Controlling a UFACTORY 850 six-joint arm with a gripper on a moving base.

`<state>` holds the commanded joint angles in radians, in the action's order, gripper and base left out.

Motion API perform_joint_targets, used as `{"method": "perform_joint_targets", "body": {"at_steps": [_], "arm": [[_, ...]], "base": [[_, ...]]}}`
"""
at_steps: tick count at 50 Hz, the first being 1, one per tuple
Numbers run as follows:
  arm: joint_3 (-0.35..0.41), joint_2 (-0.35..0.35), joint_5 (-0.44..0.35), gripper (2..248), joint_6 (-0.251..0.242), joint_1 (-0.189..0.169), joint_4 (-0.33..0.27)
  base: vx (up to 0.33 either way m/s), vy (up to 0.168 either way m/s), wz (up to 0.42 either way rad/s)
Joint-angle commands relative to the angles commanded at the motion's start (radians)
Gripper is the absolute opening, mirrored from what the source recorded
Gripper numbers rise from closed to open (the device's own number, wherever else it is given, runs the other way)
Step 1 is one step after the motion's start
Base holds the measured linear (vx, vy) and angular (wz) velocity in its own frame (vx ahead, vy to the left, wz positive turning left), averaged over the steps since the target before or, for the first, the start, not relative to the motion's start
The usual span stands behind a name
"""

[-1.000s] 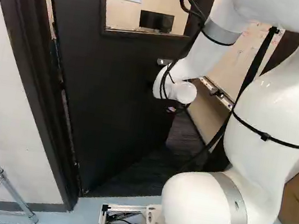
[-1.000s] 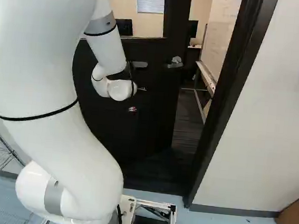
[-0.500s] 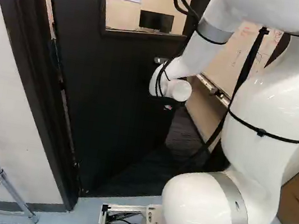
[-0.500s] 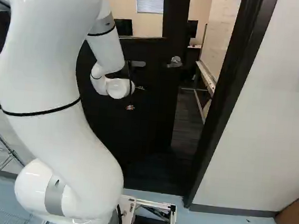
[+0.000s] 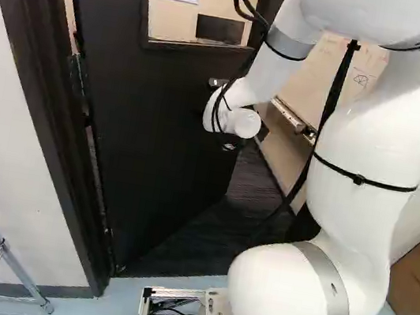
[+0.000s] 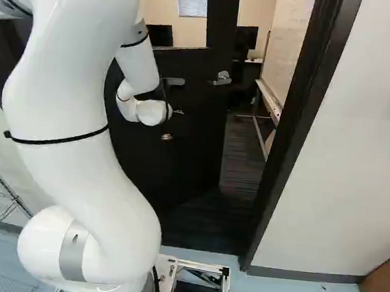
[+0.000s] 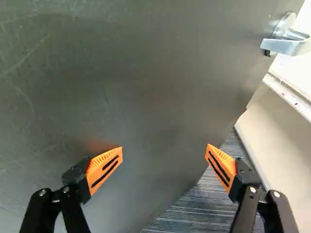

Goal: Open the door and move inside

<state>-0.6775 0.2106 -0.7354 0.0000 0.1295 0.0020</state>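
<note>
Door [image 5: 145, 115] swung farther open, arm [image 5: 372, 143] shifted along with it, jaws spread apart facing the door's surface

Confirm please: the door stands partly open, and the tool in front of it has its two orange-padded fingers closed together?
Not quite: the wrist view shows the tool with its two orange-padded fingers wide apart, not closed together. The door does stand partly open, with the tool in front of it.

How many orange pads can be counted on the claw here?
2. One pad shows against the door; the other pad stands across the open claw, on the side nearer the door handle. Neither is hidden.
</note>
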Motion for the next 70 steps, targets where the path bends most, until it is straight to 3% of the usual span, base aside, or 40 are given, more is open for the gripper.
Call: {"method": "perform_joint_targets", "body": {"at_steps": [70], "arm": [[-0.212,0.178,0.0,247,0.0,0.115,0.0]], "base": [[0.0,0.0,0.0]]}}
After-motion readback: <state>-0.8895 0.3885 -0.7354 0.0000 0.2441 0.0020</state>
